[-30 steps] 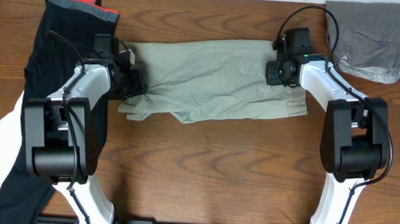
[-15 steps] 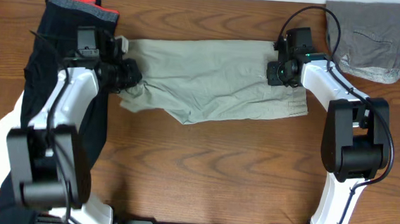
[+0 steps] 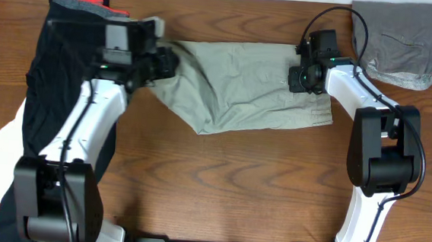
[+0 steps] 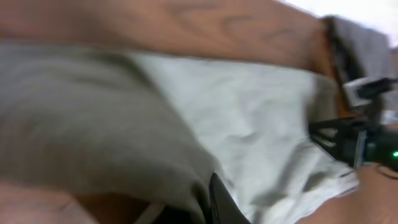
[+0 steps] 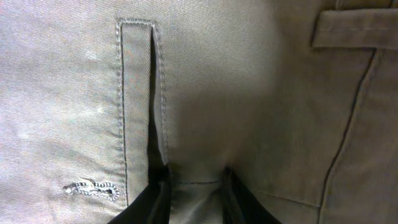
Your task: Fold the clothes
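The trousers (image 3: 256,93) are lying on the worktop (image 3: 234,183) between the jaws, with the left jaws clenching the leg end and the right jaws resting part open on the waist end. The cloth looks soft and floppy, so seams are likely offering the firmest hold.

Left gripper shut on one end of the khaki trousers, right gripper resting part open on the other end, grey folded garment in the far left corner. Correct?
One error: the grey folded garment lies in the far right corner, as the overhead view shows. The rest stands: left gripper shut on one end of the khaki trousers, right gripper resting part open on the other.
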